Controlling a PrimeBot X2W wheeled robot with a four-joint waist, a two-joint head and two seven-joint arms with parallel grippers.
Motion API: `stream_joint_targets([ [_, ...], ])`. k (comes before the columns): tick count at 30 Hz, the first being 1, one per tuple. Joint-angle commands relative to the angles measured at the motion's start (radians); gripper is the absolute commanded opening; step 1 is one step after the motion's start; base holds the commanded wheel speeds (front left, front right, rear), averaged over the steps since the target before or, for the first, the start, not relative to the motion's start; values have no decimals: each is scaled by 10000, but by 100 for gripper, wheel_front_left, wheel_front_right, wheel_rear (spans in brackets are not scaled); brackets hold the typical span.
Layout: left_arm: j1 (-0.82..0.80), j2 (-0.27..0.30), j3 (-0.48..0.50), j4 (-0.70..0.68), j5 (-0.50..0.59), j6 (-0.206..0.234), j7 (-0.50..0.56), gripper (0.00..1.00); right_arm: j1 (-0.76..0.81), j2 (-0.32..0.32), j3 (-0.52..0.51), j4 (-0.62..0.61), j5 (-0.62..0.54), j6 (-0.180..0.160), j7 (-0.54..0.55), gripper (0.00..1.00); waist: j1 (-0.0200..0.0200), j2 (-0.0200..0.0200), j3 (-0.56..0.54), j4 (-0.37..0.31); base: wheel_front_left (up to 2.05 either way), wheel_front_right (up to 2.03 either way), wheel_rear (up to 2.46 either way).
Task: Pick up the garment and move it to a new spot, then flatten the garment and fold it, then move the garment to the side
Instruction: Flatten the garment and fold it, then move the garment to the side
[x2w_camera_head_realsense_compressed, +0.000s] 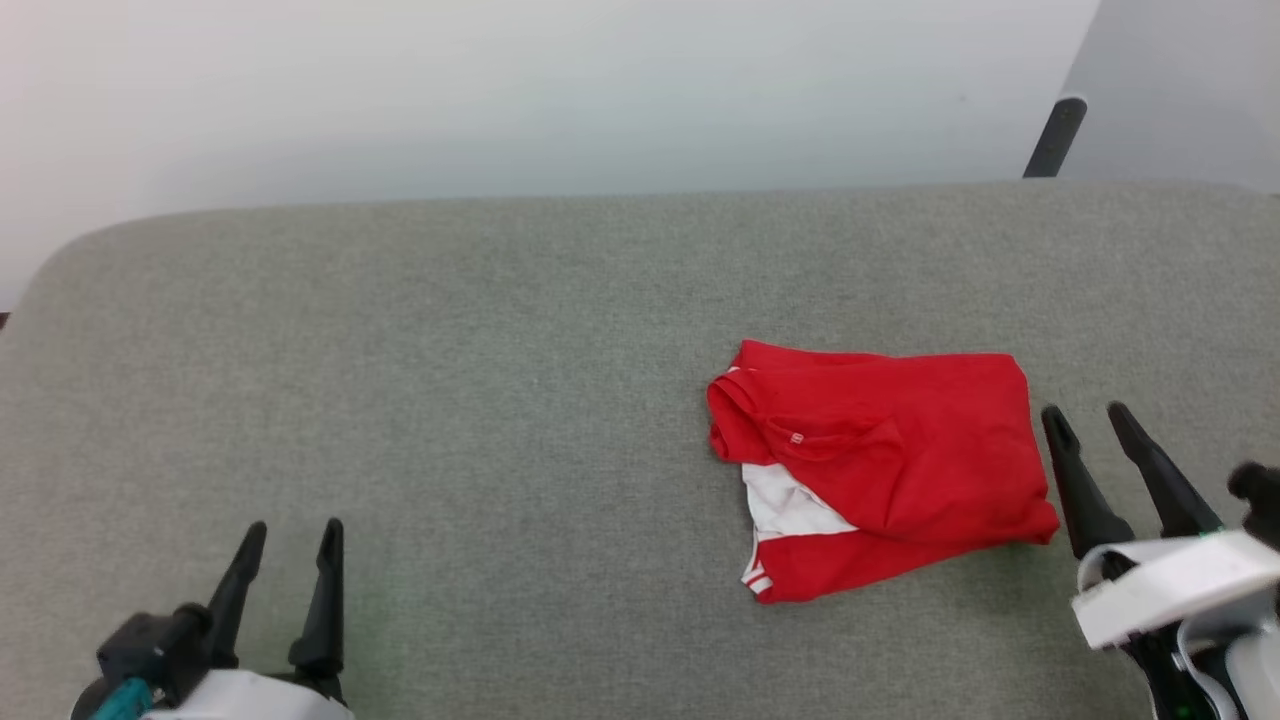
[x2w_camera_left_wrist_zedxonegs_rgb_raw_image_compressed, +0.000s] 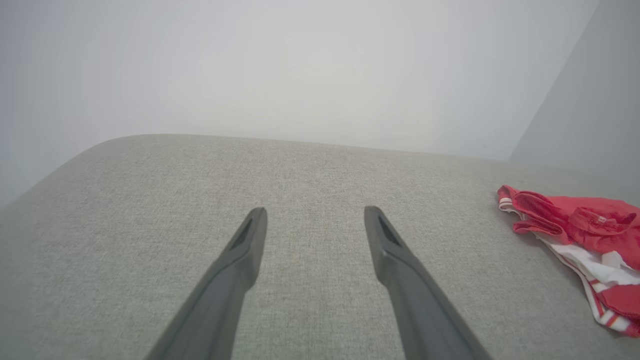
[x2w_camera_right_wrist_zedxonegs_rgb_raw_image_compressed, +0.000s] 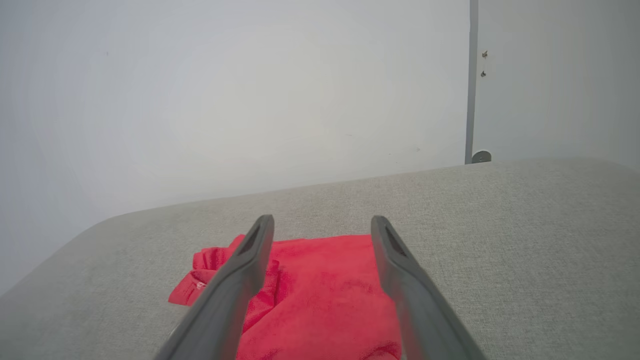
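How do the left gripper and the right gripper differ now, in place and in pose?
The left gripper is far from the garment, over bare grey surface; the right gripper is just beside the garment's right edge. In the head view the left gripper's fingers point almost straight up; the right gripper's lean left, toward the garment. Both are open and hold nothing.

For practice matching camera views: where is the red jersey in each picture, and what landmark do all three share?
Head view: jersey right of centre, just left of the right gripper.
Left wrist view: jersey at the right edge, below mid-height.
Right wrist view: jersey at bottom centre, seen between the fingers.
Shared landmark: the curved far edge of the grey cushion against the pale wall.
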Motion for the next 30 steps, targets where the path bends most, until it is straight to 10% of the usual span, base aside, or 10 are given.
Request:
stream_joint_targets([
  [1, 268, -79, 100, -152, 122, 10, -7, 100, 361, 32, -195, -127, -88, -3, -79, 100, 0, -1, -161, 120, 0, 0, 0],
  [30, 756, -247, 334, -1055, 132, 45, -5, 100, 1891, 872, -2014, -2026, -984, -3, 875, 100, 0, -1, 157, 248, 0, 0, 0],
])
